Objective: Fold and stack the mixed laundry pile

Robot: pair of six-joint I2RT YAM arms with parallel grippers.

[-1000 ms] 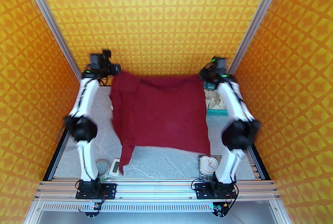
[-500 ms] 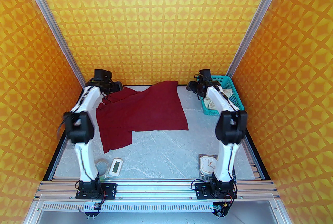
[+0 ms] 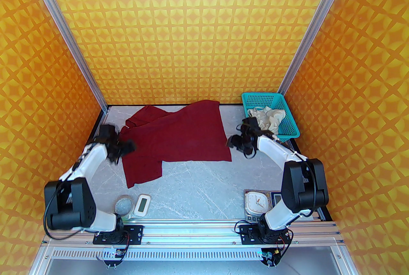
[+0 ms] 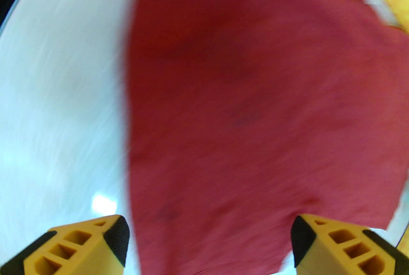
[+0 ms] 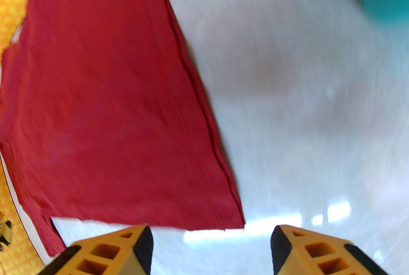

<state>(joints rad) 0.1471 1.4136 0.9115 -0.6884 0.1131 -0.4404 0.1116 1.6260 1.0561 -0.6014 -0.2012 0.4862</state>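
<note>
Dark red, 1 shirt (image 3: 179, 136) lies spread on the tabletop (image 3: 204, 184), rumpled at its far left. 1 pair of cream shorts (image 3: 266, 117) sits bunched in 1 teal basket (image 3: 287, 117). The 2 left fingers (image 4: 86, 245) gape wide over the shirt's left edge, grasping nothing. The 2 right fingers (image 5: 115, 251) stand parted and empty by its right corner.

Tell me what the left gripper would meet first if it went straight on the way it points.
Probably the dark red shirt, lying right ahead of the open left gripper; blur leaves the distance unclear.
</note>
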